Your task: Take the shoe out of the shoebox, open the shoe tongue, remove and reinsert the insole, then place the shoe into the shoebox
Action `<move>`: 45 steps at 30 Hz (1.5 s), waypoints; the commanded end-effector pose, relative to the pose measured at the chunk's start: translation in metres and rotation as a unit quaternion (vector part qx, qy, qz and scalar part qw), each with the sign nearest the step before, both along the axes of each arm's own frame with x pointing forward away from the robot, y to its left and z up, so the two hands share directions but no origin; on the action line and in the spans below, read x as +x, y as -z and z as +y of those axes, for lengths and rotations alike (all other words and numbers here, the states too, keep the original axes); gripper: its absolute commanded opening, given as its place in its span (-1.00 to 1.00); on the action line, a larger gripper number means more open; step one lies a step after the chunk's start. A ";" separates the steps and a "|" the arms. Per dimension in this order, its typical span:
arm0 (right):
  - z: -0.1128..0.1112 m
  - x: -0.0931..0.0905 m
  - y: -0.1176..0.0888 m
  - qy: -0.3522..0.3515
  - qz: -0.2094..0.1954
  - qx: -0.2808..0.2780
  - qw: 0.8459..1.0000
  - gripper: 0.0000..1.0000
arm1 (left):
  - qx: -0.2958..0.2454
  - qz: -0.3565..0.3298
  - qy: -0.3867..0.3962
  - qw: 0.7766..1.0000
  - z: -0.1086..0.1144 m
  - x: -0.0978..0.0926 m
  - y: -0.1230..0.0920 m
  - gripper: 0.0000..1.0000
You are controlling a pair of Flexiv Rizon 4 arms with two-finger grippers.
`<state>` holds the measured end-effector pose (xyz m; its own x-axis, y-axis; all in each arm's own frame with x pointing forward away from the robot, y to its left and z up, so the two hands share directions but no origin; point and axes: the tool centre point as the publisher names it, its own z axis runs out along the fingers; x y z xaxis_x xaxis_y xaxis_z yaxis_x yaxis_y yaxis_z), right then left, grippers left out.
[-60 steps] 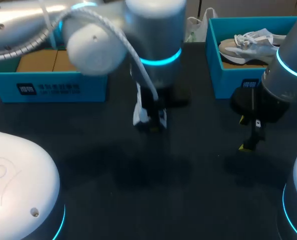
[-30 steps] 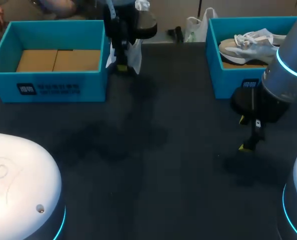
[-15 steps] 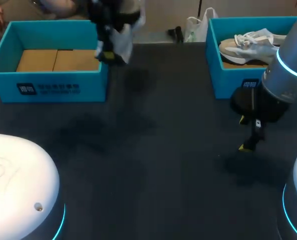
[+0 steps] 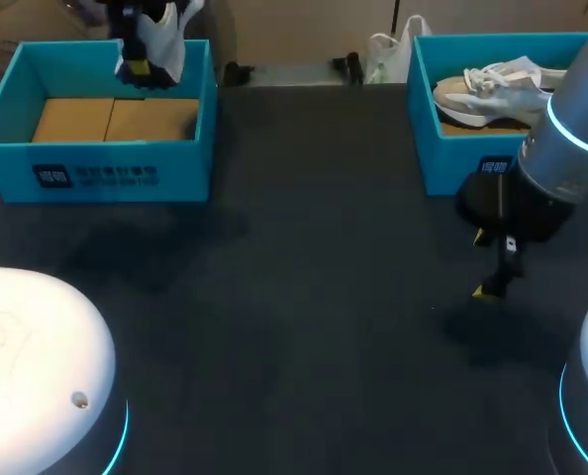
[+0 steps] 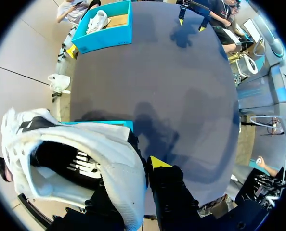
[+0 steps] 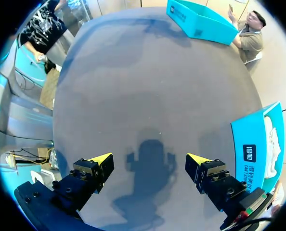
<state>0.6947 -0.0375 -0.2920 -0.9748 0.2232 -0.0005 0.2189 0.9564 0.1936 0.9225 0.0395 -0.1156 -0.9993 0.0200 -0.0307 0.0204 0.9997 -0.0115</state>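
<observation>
A white shoe (image 4: 165, 32) hangs over the back rim of the left blue shoebox (image 4: 96, 176), with my left gripper (image 4: 139, 69) shut on it. In the left wrist view the shoe (image 5: 111, 149) shows its dark inside, its side wall pinched by the gripper (image 5: 145, 166); one yellow fingertip (image 5: 158, 161) shows. A second pale shoe (image 4: 492, 84) lies in the right blue shoebox (image 4: 472, 163). My right gripper (image 4: 492, 269) hangs open above the table in front of that box, nothing between its fingers (image 6: 149, 161).
The left shoebox's floor is brown cardboard (image 4: 111, 119). Dark table (image 4: 304, 297) spreads between the two boxes. In the right wrist view the right shoebox (image 6: 253, 144) stands beside the gripper and the left shoebox (image 6: 201, 19) far ahead.
My left arm has carried the white shoe from mid-table back and leftward, to over the left shoebox. The right arm has not moved.
</observation>
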 end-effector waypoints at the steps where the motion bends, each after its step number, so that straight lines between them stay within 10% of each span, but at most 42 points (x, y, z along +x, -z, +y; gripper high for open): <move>1: 0.000 -0.001 0.001 0.000 -0.001 -0.001 1.000 1.00 | -0.002 -0.004 0.001 1.000 0.002 -0.003 0.000 -1.00; 5: 0.000 -0.001 0.001 0.000 -0.001 -0.001 1.000 1.00 | -0.003 -0.007 0.005 1.000 0.009 0.001 0.001 -1.00; 18: 0.000 -0.001 0.001 0.000 -0.001 -0.001 1.000 1.00 | 0.001 0.001 -0.032 0.999 0.143 0.113 0.021 -1.00; 32: 0.000 -0.001 0.001 0.000 -0.001 -0.001 1.000 1.00 | 0.000 -0.008 0.089 0.996 0.209 0.136 0.048 -1.00; 39: 0.000 -0.001 0.001 0.000 -0.001 -0.001 1.000 1.00 | 0.026 -0.008 0.322 0.946 0.245 0.148 0.044 -1.00; 45: 0.000 -0.001 0.001 0.000 -0.001 -0.001 1.000 1.00 | 0.034 -0.005 0.320 0.947 0.249 0.152 0.045 -1.00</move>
<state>0.6947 -0.0375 -0.2920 -0.9748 0.2230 -0.0005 0.2187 0.9564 0.1936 1.0719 0.2881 -0.1627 -0.8565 0.5146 -0.0388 0.5133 0.8573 0.0400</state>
